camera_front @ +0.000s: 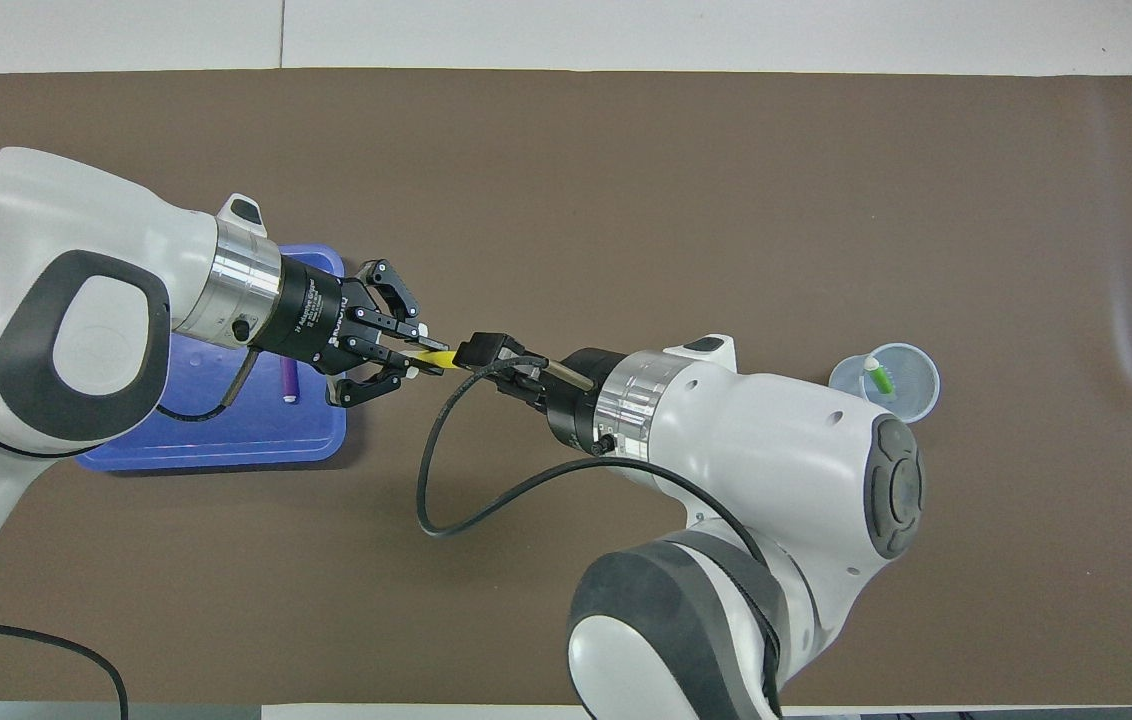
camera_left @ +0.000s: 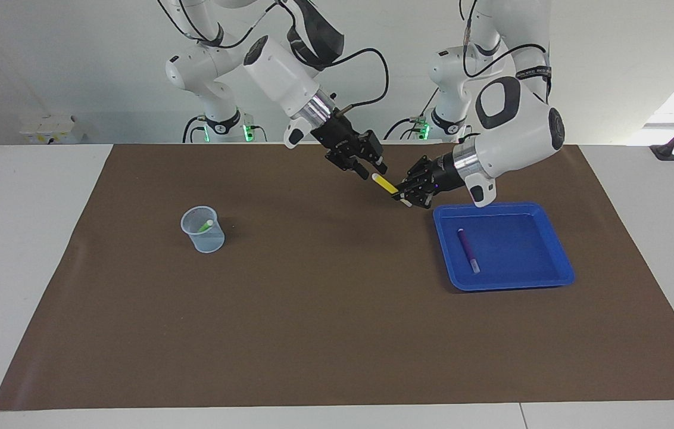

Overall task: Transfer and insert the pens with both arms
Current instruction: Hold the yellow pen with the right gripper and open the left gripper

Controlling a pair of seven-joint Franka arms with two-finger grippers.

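My left gripper (camera_left: 403,195) is shut on the lower end of the yellow pen (camera_left: 384,184) and holds it slanted in the air over the mat, beside the blue tray (camera_left: 512,281). My right gripper (camera_left: 371,171) is open at the pen's pale cap end, one finger on each side. From overhead the yellow pen (camera_front: 434,357) bridges the left gripper (camera_front: 416,362) and the right gripper (camera_front: 471,355). The purple pen (camera_left: 468,250) lies in the tray (camera_front: 226,450), also seen from overhead (camera_front: 290,381). The green pen (camera_left: 206,225) stands in a clear cup (camera_left: 202,229).
A brown mat (camera_left: 325,310) covers the table. The cup (camera_front: 886,380) stands toward the right arm's end, the tray toward the left arm's end. My two white arms (camera_left: 218,119) with green lights stand at the robots' edge. A black cable (camera_front: 446,480) loops from the right wrist.
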